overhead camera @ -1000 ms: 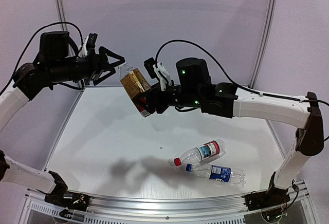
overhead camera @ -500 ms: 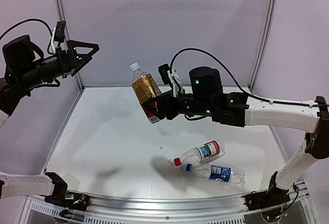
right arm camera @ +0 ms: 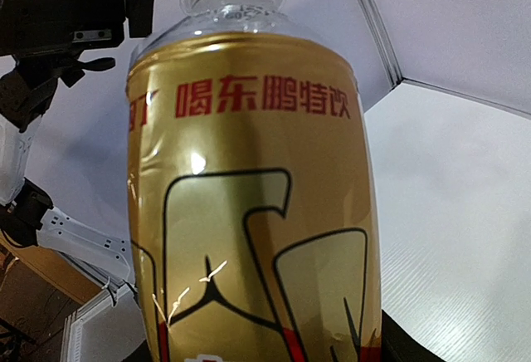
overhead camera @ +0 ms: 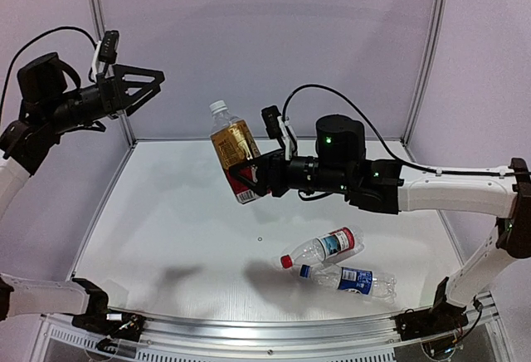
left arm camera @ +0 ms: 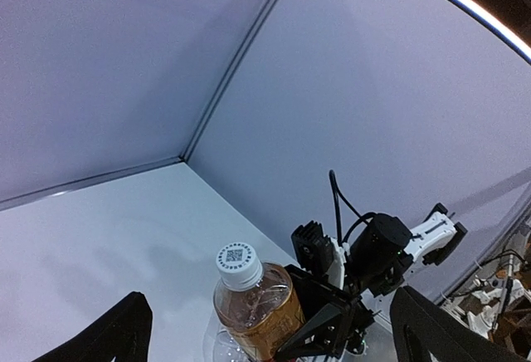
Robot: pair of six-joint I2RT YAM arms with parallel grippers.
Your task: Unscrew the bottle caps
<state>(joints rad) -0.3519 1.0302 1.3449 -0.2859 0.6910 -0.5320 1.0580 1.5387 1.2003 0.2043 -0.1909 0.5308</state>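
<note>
The right gripper point(left arm camera: 292, 337) is holding up the amber bottle point(left arm camera: 253, 312), and the white cap point(left arm camera: 238, 264) is sitting on top.

The top view looks down from high above the near edge, taking in the whole table point(overhead camera: 166, 212). The left wrist view faces the amber bottle point(left arm camera: 255, 308) from well apart; the right wrist view sits almost against it. All 3 views share that bottle.

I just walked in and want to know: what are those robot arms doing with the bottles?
The right gripper holds the amber bottle up over the table, with its white cap on. The left gripper is wide open, off to the left, touching nothing. The red-label bottle and the blue-label bottle lie side by side on the table, capped.
</note>
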